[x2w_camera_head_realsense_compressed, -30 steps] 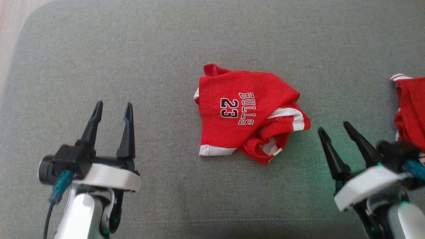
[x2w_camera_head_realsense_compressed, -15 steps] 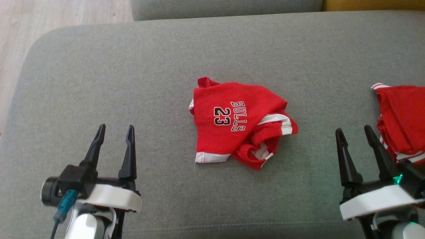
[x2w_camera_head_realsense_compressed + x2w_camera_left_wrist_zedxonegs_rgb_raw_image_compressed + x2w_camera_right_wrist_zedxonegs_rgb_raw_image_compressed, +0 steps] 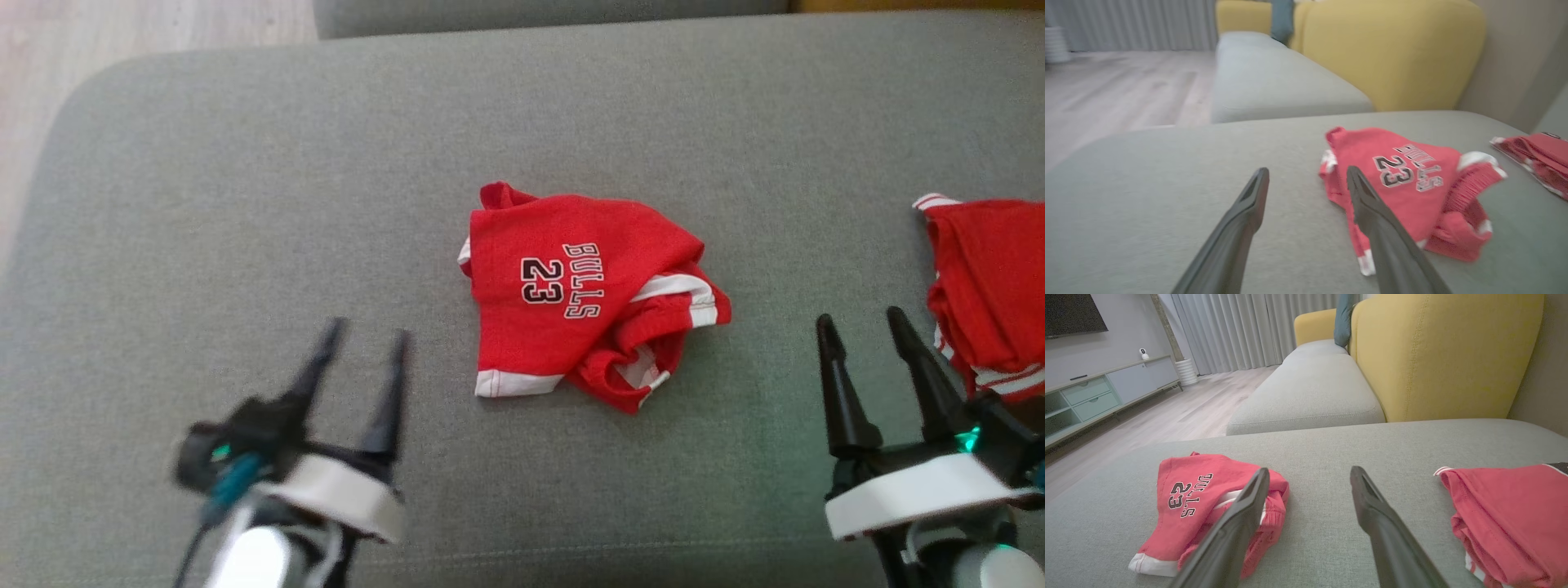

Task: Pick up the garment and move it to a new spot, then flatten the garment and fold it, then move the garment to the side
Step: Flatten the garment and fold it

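A crumpled red garment (image 3: 580, 298) with white trim and "BULLS 23" print lies in the middle of the grey cushion (image 3: 245, 204). It also shows in the left wrist view (image 3: 1404, 188) and the right wrist view (image 3: 1200, 502). My left gripper (image 3: 365, 341) hovers open to the garment's lower left, blurred, nothing between its fingers. My right gripper (image 3: 861, 320) stands open at the lower right, between the garment and a second red piece, holding nothing.
A second red garment (image 3: 992, 286) with white trim lies at the cushion's right edge, close beside my right gripper. Wooden floor (image 3: 122, 24) lies past the cushion's left corner. A yellow sofa back (image 3: 1445, 355) and another grey seat (image 3: 1310, 392) stand beyond.
My left gripper has moved right and slightly down, closer to the garment. The head camera shifted after the first frame. The right gripper has hardly moved in the last half second.
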